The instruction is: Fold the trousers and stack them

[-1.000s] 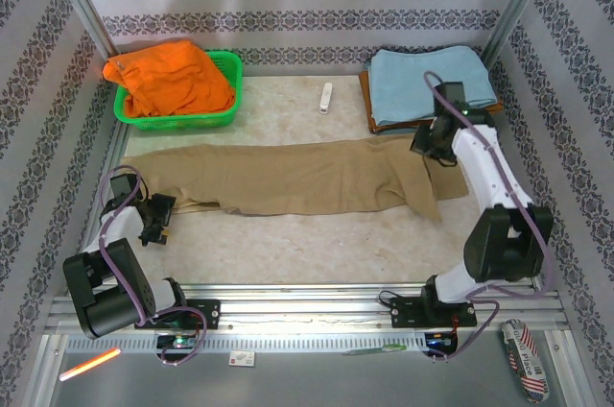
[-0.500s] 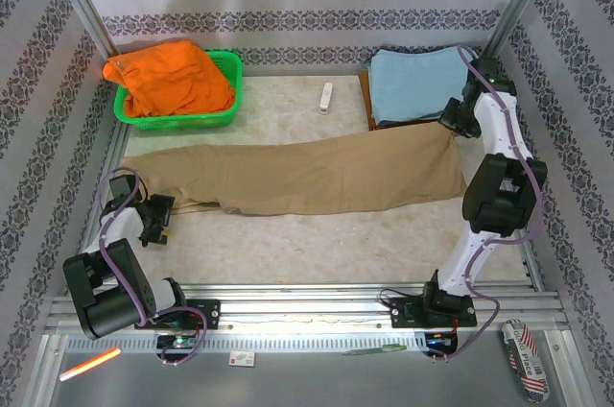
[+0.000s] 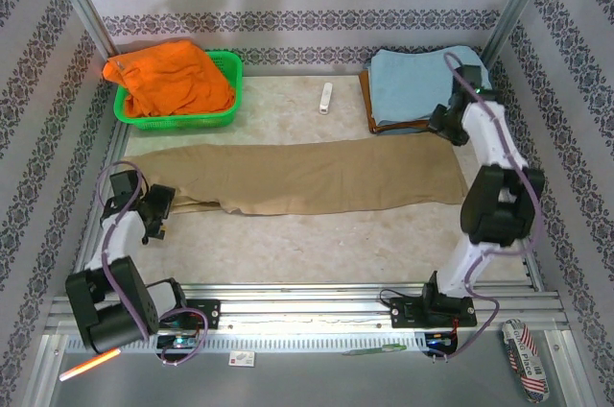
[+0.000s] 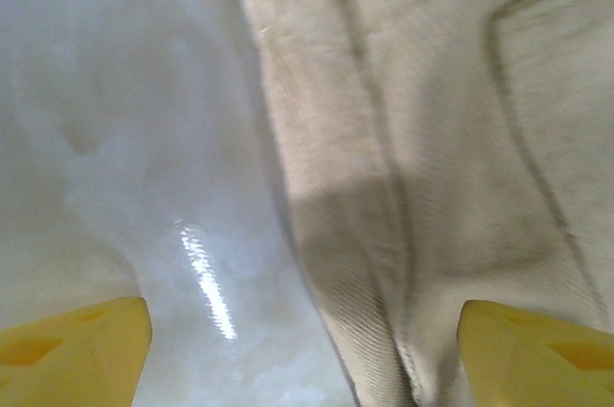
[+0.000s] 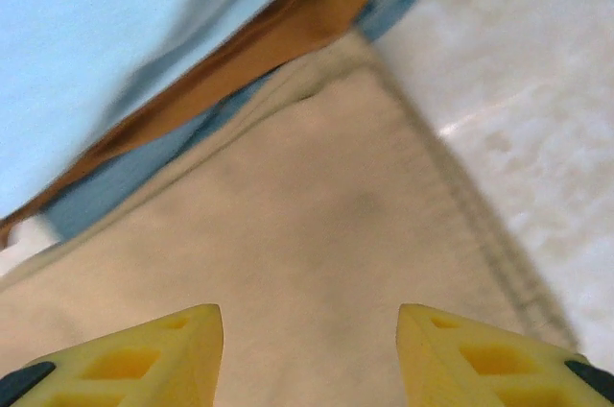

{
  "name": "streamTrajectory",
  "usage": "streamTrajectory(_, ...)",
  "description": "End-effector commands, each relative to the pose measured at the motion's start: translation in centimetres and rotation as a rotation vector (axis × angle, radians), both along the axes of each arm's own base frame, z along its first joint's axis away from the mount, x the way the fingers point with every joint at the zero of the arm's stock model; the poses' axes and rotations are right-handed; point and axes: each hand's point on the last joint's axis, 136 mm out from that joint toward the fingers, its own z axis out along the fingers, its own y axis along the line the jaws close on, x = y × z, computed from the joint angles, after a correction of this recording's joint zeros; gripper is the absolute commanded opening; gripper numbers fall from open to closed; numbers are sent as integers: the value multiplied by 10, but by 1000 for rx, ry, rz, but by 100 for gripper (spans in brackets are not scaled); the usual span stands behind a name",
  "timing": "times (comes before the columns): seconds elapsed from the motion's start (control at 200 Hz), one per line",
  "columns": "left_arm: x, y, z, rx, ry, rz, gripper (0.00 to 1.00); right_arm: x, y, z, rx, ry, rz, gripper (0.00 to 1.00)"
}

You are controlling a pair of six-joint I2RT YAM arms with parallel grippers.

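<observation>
The trousers (image 3: 307, 177) lie spread in one long khaki band across the table (image 3: 317, 234), left to right.

The right arm stands upright from its base on the near side of the trousers, bends at the elbow and reaches to their right end. There the right gripper (image 3: 443, 127) hangs over the far corner, its yellow fingers parted with only flat khaki cloth under the gap and nothing held. The left arm lies low and folded, and the left gripper (image 3: 158, 207) sits at the near corner of the trousers' left end. Its jaws are spread wide over a seamed edge of the fabric and bare table, gripping nothing.

Beyond the trousers' left end, a green basket (image 3: 225, 119) is heaped with an orange garment (image 3: 173, 81). Beyond their right end, a folded light-blue cloth (image 3: 427, 81) tops a brown cloth (image 3: 367, 105). A small white object (image 3: 326, 97), too small to identify, lies beyond the trousers' middle.

Both wrist views are blurred, and which end is the waistband cannot be told.
</observation>
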Motion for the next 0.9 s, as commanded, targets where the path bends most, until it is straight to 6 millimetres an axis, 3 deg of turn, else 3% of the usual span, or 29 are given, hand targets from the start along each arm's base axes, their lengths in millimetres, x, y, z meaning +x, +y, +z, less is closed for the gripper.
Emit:
streamTrajectory(0.0, 11, -3, 28, 139, -36, -77, 86, -17, 92, -11, 167, -66, 129, 50)
streamTrajectory(0.095, 14, -15, 21, 140, -19, -115, 86, -35, 171, -42, 284, -15, 265, 47)
streamTrajectory(0.21, 9, -17, 2, 126, 8, -110, 84, -52, 234, -77, 321, 78, 365, 41)
streamTrajectory(0.29, 3, -17, -6, 134, 40, -118, 80, -64, 260, -93, 321, 128, 427, 41)
streamTrajectory(0.38, -4, -16, -12, 142, 67, -121, 76, -74, 266, -105, 314, 153, 441, 41)
streamTrajectory(0.595, -12, -5, -28, 194, 103, -81, 47, -88, 251, -117, 316, 171, 428, 41)
streamTrajectory(0.779, -3, -5, -32, 172, 117, -96, 51, -97, 235, -112, 309, 153, 423, 41)
streamTrajectory(0.894, 4, -17, -17, 118, 59, -128, 58, -103, 228, -108, 314, 144, 424, 42)
